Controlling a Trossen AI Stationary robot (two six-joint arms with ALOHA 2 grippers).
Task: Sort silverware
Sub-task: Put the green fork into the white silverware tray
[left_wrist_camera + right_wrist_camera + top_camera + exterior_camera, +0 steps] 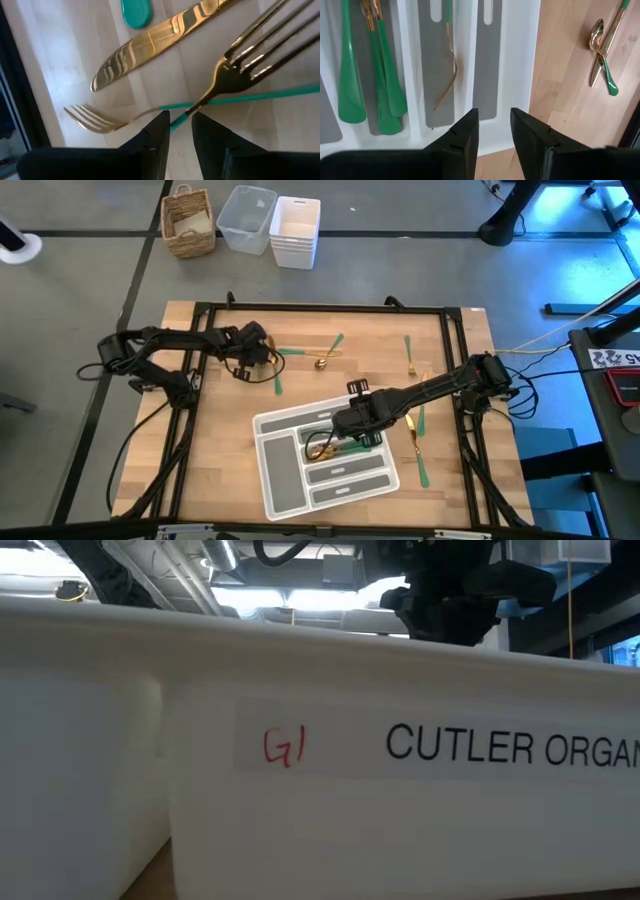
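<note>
Your tray [290,480] sits near the table's [220,470] front, with a few pieces [335,446] in its compartments. Behind it, you've got loose silverware [322,358] mid-table. More silverware [413,430] lies right of the tray.

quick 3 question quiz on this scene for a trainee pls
1. True or false: the right end effector is open above the grey compartmented plastic tray.
2. The left end effector is part open over a gold-headed, green-handled: A knife, B fork, C spoon?
3. Fill in: outside the tray, a gold spoon lies on the wooden ___.
Key: 1 true; 2 B; 3 table.
</note>
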